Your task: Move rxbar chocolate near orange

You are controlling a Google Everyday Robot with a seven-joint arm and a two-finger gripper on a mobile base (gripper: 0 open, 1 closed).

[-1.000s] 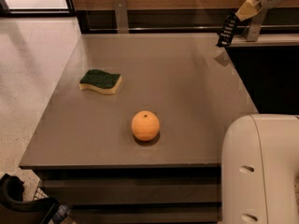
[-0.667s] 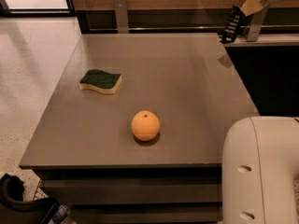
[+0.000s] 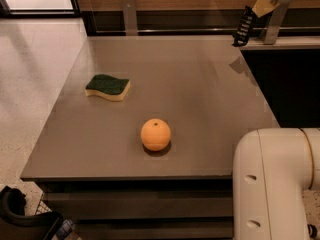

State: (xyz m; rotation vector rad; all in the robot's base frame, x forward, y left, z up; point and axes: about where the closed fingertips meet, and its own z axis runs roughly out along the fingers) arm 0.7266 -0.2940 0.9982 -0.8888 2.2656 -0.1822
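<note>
Grey tabletop (image 3: 200,99), wide room between orange (image 3: 155,134) near front edge and claw (image 3: 242,29) (grip state unclear) over far-right edge.

Table: a grey flat-topped table (image 3: 200,109), plain and matte, seen from its near edge.
Sponge: a sponge (image 3: 107,87), green on top and yellow beneath, lies flat on the left part of the top.
Orange: the orange (image 3: 155,134) rests near the front edge, about midway across, stem dimple up, well apart from the sponge.
Gripper: the gripper (image 3: 242,29) hangs over the table's far right corner.
</note>
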